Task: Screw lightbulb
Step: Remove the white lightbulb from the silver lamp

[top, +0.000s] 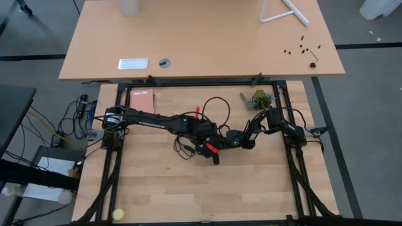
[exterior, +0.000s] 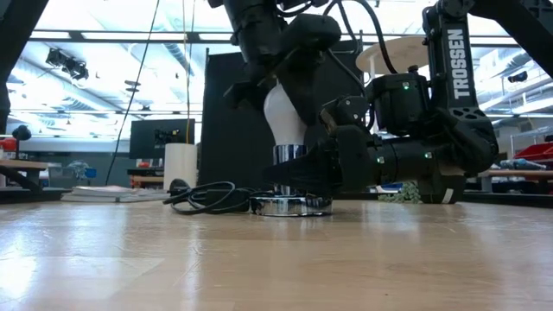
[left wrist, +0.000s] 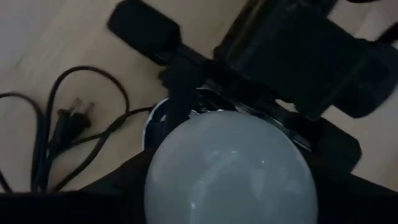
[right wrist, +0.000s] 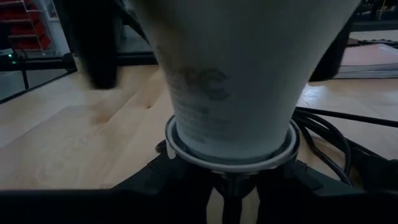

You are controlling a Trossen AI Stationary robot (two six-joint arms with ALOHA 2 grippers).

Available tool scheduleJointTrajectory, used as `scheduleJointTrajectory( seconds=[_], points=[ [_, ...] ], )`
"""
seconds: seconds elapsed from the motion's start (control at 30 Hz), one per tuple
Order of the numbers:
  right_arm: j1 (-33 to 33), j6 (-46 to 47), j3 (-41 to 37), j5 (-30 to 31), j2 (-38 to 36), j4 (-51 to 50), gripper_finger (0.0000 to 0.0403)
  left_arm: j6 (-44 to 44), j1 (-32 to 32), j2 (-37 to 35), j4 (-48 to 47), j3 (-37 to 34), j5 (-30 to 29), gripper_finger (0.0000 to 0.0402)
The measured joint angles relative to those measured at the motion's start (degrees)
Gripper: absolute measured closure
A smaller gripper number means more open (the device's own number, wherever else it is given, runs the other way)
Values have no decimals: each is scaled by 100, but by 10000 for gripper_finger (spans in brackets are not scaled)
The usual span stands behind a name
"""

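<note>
Low view: white pear-shaped glass lightbulb (exterior: 283,117) stood upright in round silvery socket disc (exterior: 291,205). Left gripper (exterior: 275,82) sat part-open around bulb top; right gripper (exterior: 298,173) apparently clamped socket collar. Best: twist gently, axis vertical, base braced.

- "TROSSEN" runs in white capitals down the dark upright link of the robot arm (exterior: 455,53) in the low view.
- The white pear-shaped lightbulb (right wrist: 236,74) carries grey print on its neck, too blurred to read.
</note>
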Motion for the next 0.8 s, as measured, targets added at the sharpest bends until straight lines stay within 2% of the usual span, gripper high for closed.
scheduleJointTrajectory(
  seconds=[0.13,0.33,0.47,0.8],
  points=[
    [2,-40,-2,0,0,-3,224,900,-5,2,66,-2,146,106],
    [2,14,0,0,0,-4,224,2183,-15,3,7,-2,120,48],
    [2,25,2,0,0,-11,224,3539,-18,3,-88,-2,84,20],
    [-2,49,4,-13,0,-13,224,6843,-25,2,-82,-2,-515,13]
  ],
)
